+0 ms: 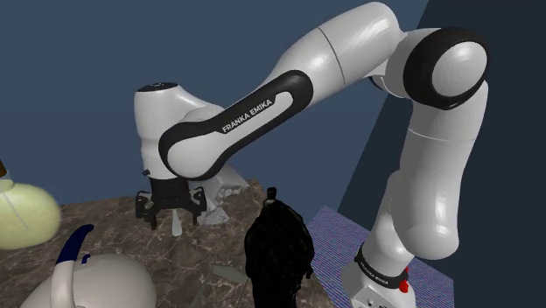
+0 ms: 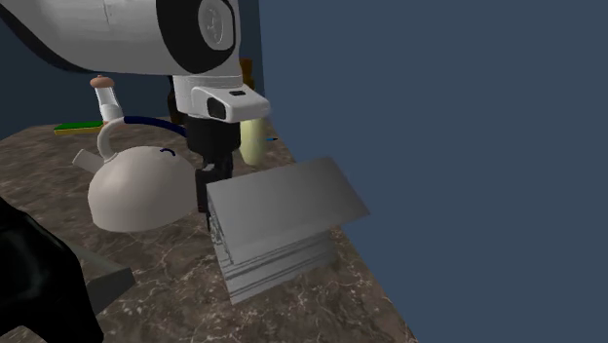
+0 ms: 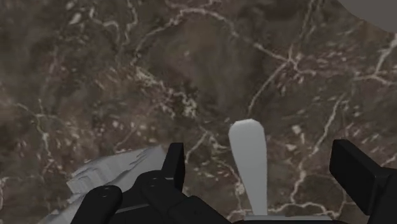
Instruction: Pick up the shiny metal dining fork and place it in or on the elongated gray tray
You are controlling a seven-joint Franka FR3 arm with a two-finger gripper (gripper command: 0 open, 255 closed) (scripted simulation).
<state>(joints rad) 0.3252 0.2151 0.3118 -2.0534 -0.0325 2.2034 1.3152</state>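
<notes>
Fingers point(image 3: 173, 162) of the gripper point(image 3: 261, 159) stand wide apart, astride the fork point(image 3: 248, 156) (untouched), which lies on the counter point(image 3: 95, 63) just beside the grey block. Risk: closing too high skims the thin handle; one finger may clip the grey block. Long axis runs straight out from the palm, rounded handle end leading.

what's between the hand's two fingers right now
The fork's pale handle, clear of both open fingers, as the wrist view shows.

grey fork point(image 3: 248, 159) 1 | grey tray point(image 2: 283, 209) 1 | teapot point(image 2: 136, 190) 1 | black object point(image 1: 278, 249) 1 | pale yellow object point(image 1: 22, 214) 1 | fingers point(image 3: 356, 172) 2
</notes>
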